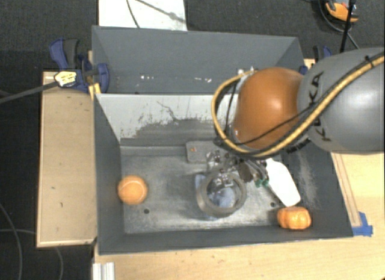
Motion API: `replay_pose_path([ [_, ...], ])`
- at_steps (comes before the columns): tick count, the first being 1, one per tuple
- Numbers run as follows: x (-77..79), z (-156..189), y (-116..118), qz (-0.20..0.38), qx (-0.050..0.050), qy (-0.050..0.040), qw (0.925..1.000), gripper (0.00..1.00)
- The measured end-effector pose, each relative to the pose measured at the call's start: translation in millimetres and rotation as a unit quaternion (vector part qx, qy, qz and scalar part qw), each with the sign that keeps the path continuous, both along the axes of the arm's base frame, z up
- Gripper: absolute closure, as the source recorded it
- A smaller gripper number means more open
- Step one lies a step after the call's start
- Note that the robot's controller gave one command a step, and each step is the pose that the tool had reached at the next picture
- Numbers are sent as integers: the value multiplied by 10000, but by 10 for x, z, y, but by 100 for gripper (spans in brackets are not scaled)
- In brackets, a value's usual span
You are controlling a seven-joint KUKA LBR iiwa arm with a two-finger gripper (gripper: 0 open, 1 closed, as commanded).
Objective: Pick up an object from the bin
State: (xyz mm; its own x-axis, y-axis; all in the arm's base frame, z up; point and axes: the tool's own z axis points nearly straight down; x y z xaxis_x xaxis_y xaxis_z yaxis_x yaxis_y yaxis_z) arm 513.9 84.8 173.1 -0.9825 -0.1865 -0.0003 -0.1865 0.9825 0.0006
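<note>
Clear cup-like thing (216, 205), round and see-through, lay on the floor of the bin (168, 212), near the middle and toward the front wall. The gripper (224, 176) hung right over its upper rim, touching or nearly so. Whether the gripper was spread or closed could not be told, as its tip was lost against the clear wall and the dark wrist parts above it.

By its look the cup was light, stiff and slick, with a thin wall that might crack or squirt sideways under a hard squeeze. The best hold was probably a pinch across the wall at the rim, one side inside and one outside. Its mouth showed as an almost full ring, so its axis pointed up toward the camera. Whether it stood square or leaned could not be made out, and no long axis showed.

Just beside it to the right lay a white oblong thing (283, 183), slanting toward a small orange pumpkin shape (293, 218). A flat grey block (197, 150) sat behind, and an orange ball (132, 189) lay well apart on the left.
</note>
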Motion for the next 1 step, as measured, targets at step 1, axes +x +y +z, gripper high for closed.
replay_pose_path([
  [1,-23,691,35,30,0,-4,10000,100],
])
